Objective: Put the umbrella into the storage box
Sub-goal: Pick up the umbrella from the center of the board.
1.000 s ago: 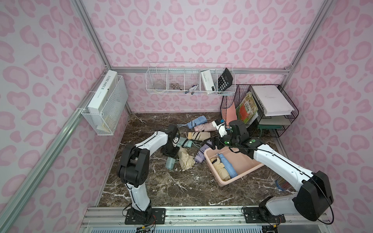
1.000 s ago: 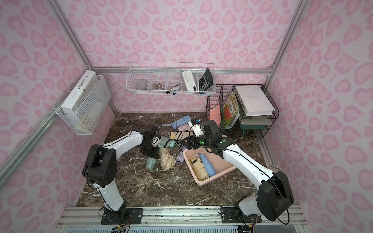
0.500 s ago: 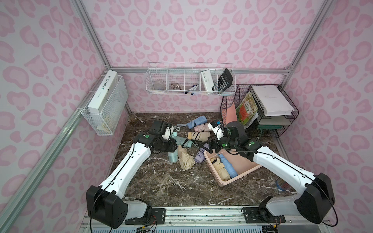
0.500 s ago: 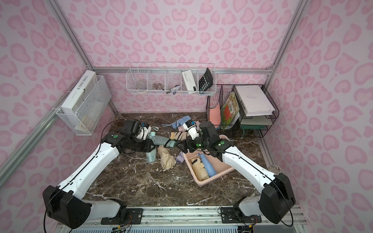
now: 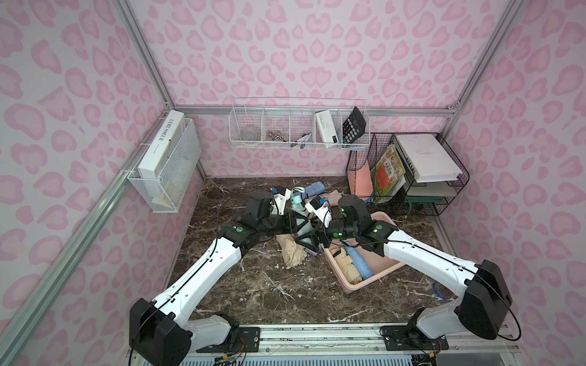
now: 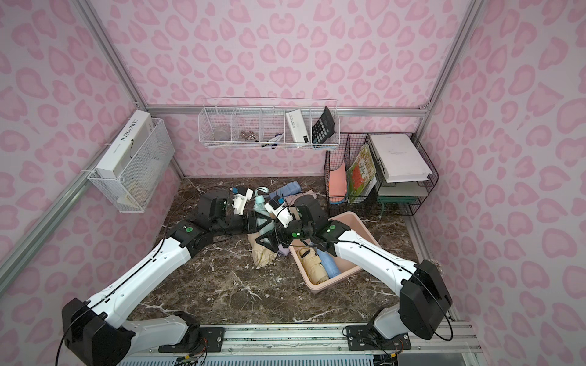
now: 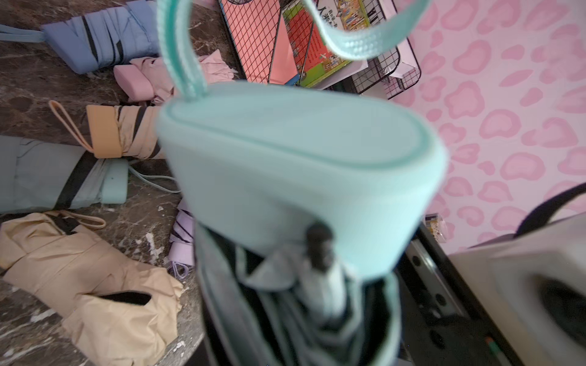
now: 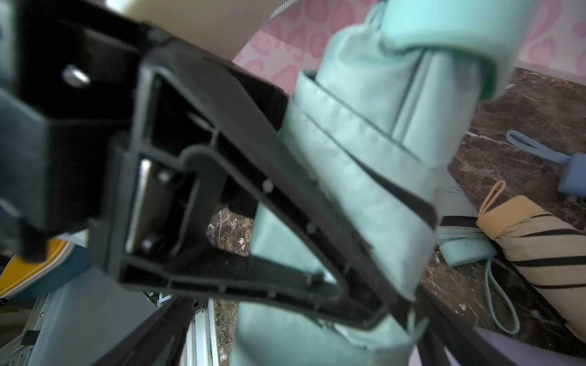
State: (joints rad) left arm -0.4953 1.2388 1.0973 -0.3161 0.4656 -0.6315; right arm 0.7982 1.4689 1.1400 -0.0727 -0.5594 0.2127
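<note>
1. The left arm (image 5: 206, 263) stretches from the front-left base forward and inward, with its forearm high over the table (image 5: 253, 285). The left pincer (image 5: 293, 221) is clamped on the folded canopy of the mint-green umbrella (image 7: 301, 158), holding it roughly upright with the handle and strap on top. The umbrella hangs above the table just left of the storage box (image 5: 358, 286), outside it.
2. The right arm (image 5: 421, 253) reaches from the front-right base across the box's far end. The right pincer (image 5: 306, 242) is spread wide on either side of the umbrella's lower end. Whether it touches the umbrella cannot be told.
3. The left-wall wire basket (image 5: 177, 171) holds a white book (image 5: 161, 142).
4. The back-wall wire basket (image 5: 247, 145) holds a white box (image 5: 326, 126) and a calculator (image 5: 353, 126).
5. In the storage box, a beige umbrella (image 5: 344, 263) and a blue umbrella (image 5: 358, 264) lie side by side.
6. The black wire file rack (image 5: 459, 177) holds a pink folder (image 5: 363, 185), a picture book (image 5: 388, 168) and white papers (image 5: 425, 157).
</note>
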